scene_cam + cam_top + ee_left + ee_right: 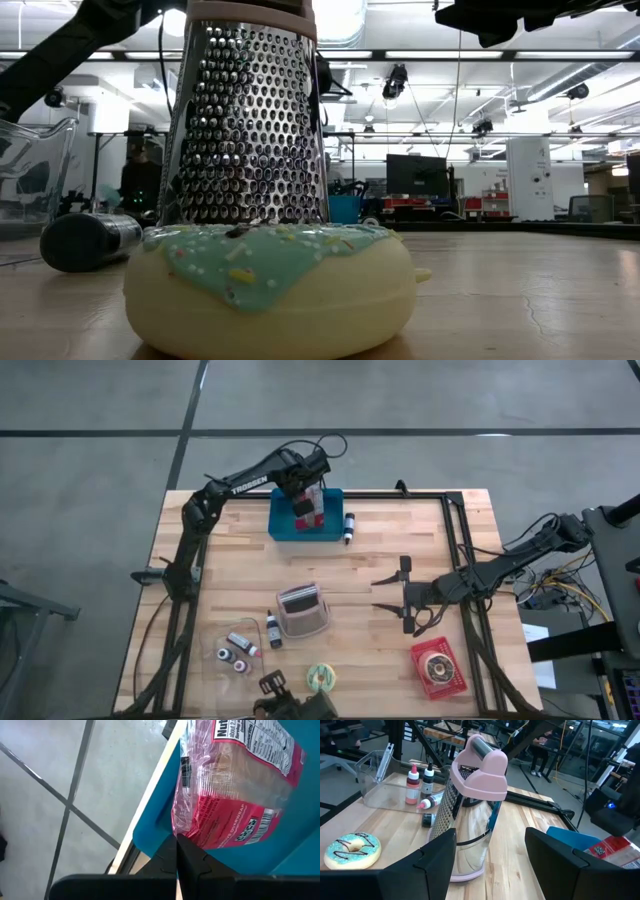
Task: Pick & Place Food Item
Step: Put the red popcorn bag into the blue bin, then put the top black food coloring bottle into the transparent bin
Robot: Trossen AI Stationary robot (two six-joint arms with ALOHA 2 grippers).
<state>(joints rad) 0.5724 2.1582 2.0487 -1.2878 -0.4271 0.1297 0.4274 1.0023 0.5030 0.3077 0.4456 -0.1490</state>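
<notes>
While clamped by the left gripper (177,851) fingers at one edge, presumably for release, held over the blue bin (280,525): bread packet (235,790); parked mid-table near the grater (470,810), fingers apart: right gripper (392,592).

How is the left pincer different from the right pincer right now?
The left pincer is shut on the red food packet over the blue bin; the right pincer is open and empty. The left sits at the table's far edge, the right mid-table facing the grater.
</notes>
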